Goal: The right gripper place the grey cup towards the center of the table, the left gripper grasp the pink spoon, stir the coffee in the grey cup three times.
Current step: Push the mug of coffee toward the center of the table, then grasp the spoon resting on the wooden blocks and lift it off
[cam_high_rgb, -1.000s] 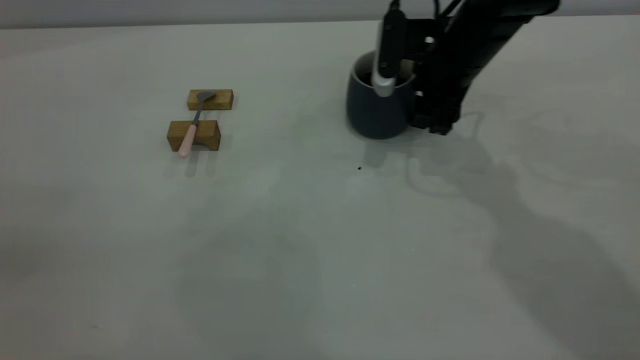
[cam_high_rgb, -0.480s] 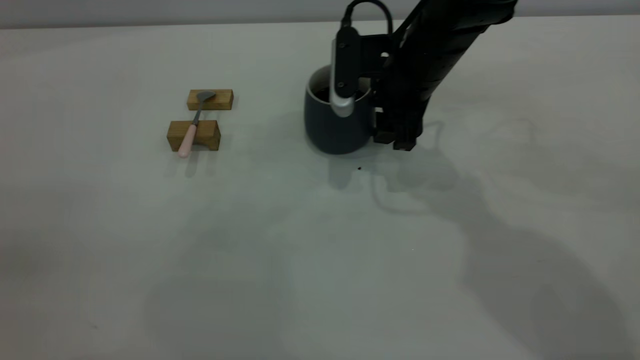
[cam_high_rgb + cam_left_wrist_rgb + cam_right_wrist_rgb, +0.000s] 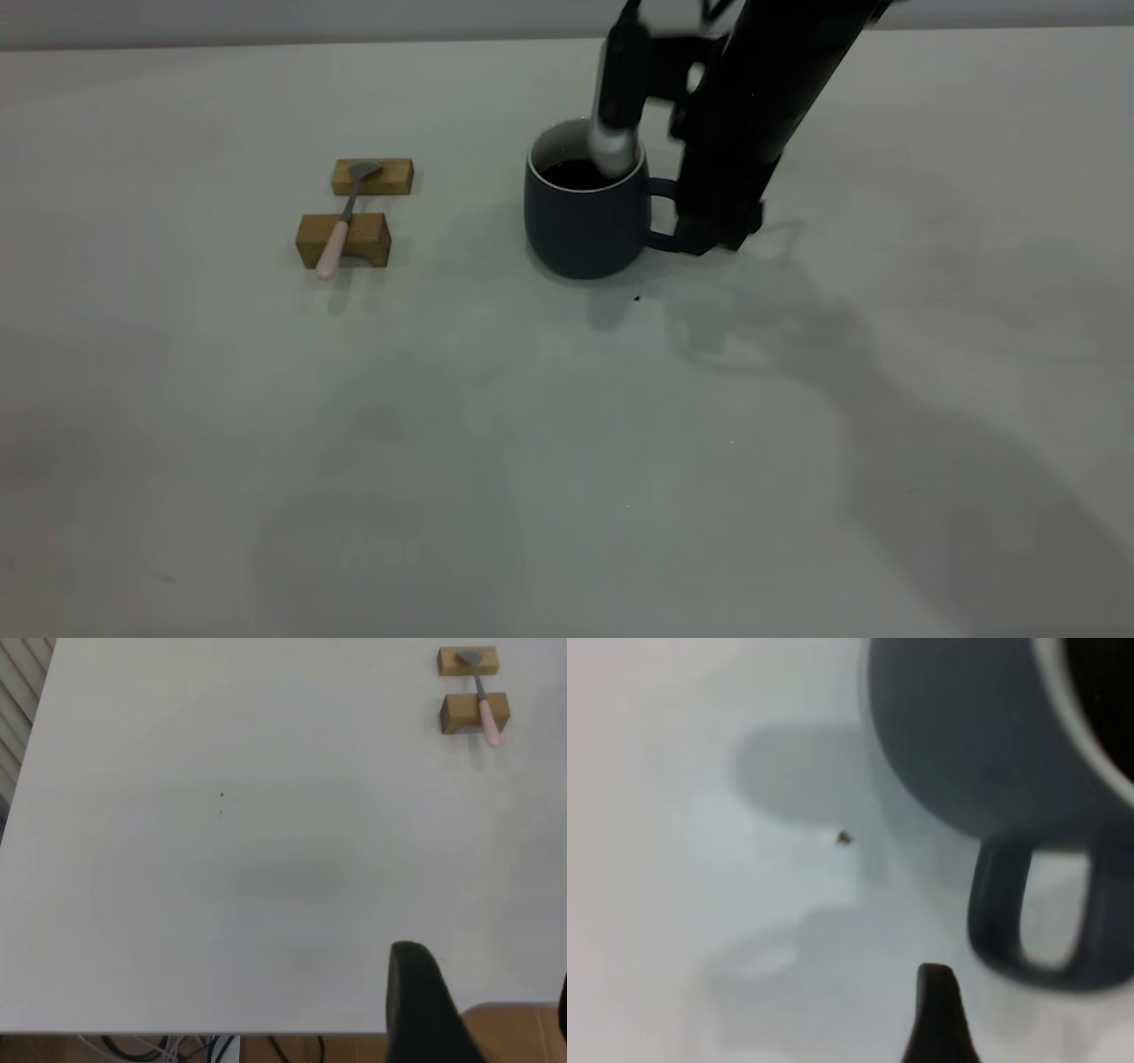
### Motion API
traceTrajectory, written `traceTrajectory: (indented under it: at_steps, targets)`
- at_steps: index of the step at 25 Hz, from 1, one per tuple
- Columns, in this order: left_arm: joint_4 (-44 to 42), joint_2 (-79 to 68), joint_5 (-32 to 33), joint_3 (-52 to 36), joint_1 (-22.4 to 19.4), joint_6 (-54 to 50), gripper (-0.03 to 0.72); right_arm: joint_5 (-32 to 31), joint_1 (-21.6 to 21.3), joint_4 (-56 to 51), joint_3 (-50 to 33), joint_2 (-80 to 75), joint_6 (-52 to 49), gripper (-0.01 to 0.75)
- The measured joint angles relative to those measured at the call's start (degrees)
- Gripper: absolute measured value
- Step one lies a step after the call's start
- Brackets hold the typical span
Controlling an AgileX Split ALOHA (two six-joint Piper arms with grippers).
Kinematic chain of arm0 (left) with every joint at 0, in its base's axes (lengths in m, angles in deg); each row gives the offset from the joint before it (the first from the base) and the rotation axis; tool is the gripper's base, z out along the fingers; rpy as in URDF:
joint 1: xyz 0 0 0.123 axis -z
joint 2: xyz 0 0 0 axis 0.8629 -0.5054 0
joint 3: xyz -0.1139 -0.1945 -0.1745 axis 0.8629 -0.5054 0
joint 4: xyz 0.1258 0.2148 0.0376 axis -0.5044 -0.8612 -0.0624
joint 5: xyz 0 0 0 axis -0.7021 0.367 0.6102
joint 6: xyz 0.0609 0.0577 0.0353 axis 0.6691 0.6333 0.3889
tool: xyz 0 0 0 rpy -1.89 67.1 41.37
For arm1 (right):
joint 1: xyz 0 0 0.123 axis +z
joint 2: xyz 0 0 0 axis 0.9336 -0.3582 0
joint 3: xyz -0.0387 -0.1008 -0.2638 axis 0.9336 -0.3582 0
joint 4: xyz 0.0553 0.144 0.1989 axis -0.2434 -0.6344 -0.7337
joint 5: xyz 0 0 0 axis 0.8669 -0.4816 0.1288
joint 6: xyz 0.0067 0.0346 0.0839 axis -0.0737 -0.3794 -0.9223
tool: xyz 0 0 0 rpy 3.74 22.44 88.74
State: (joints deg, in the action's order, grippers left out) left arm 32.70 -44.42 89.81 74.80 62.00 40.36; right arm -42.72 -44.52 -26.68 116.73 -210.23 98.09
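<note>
The grey cup (image 3: 580, 226) stands on the table (image 3: 567, 443) right of centre, with dark coffee (image 3: 574, 173) inside and its loop handle (image 3: 660, 213) pointing right. My right gripper (image 3: 666, 199) hangs open over the handle side. Its silver finger tip (image 3: 616, 151) is above the rim, and nothing is gripped. In the right wrist view one dark finger (image 3: 937, 1010) sits apart from the cup handle (image 3: 1028, 912). The pink spoon (image 3: 341, 221) lies across two wooden blocks at the left. My left gripper (image 3: 492, 1010) is open, far from the pink spoon (image 3: 484, 709).
Two tan wooden blocks (image 3: 373, 176) (image 3: 344, 239) carry the spoon. A tiny black speck (image 3: 636, 299) lies just in front of the cup. Broad arm shadows fall across the right and front of the table.
The right arm brought the cup leftward and nearer the front, then set it down. The gripper has since moved a little away from it, and the handle now shows free.
</note>
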Motion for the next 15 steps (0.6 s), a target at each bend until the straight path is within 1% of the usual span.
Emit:
traceTrajectory:
  at_steps: [2, 4, 5, 7, 8, 10, 13, 15]
  targets:
    - [0.0, 0.0, 0.0, 0.0, 0.0, 0.0, 0.446, -5.9, -0.71, -4.56, 0.0, 3.25, -2.38, 0.582]
    - [0.0, 0.0, 0.0, 0.0, 0.0, 0.0, 0.446, -12.81, -1.01, -10.38, 0.0, 6.83, -8.89, 0.582]
    - [0.0, 0.0, 0.0, 0.0, 0.0, 0.0, 0.446, -16.43, -1.01, -13.32, 0.0, 9.09, -14.73, 0.582]
    - [0.0, 0.0, 0.0, 0.0, 0.0, 0.0, 0.446, -23.56, -1.01, -15.5, 0.0, 13.7, -26.62, 0.582]
    - [0.0, 0.0, 0.0, 0.0, 0.0, 0.0, 0.446, -27.48, -1.01, -14.17, -0.15, 16.47, -32.8, 0.582]
    - [0.0, 0.0, 0.0, 0.0, 0.0, 0.0, 0.446, -32.62, -0.95, -7.41, -1.96, 22.83, -45.75, 0.582]
    - [0.0, 0.0, 0.0, 0.0, 0.0, 0.0, 0.446, -37.02, -0.95, 9.25, -8.85, 33.13, -62.96, 0.582]
    - [0.0, 0.0, 0.0, 0.0, 0.0, 0.0, 0.446, -39.19, -1.04, 17.12, -15.81, 40.23, -70.27, 0.582]
